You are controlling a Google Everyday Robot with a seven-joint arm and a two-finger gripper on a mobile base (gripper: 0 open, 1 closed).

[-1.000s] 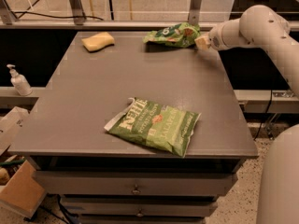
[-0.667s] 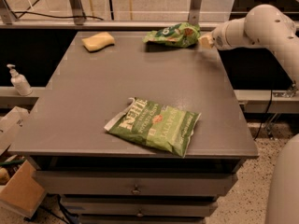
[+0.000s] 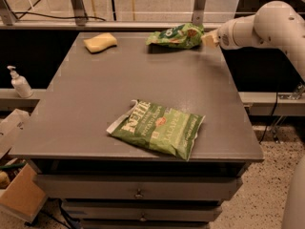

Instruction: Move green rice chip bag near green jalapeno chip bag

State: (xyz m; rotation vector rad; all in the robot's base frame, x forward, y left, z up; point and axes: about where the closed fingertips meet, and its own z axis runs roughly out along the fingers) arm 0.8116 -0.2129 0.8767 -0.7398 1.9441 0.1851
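Observation:
The green rice chip bag (image 3: 175,36), small and glossy with a dark oval logo, lies at the far edge of the grey table (image 3: 86,109), right of centre. My gripper (image 3: 208,39) is at the bag's right end, touching or very close to it, low over the table's far right corner. The white arm reaches in from the right. The green jalapeno chip bag (image 3: 159,129), larger and flat with white Kettle lettering, lies near the front edge of the table, well apart from the rice chip bag.
A yellow sponge (image 3: 100,42) lies at the far left of the table. A white pump bottle (image 3: 20,82) stands on a ledge to the left. A metal rail (image 3: 119,26) runs behind the table. Drawers (image 3: 138,193) sit under the tabletop.
The arm's upper part has shifted slightly to the right and up. The gripper has stayed at the rice chip bag's right end. Neither bag has visibly moved.

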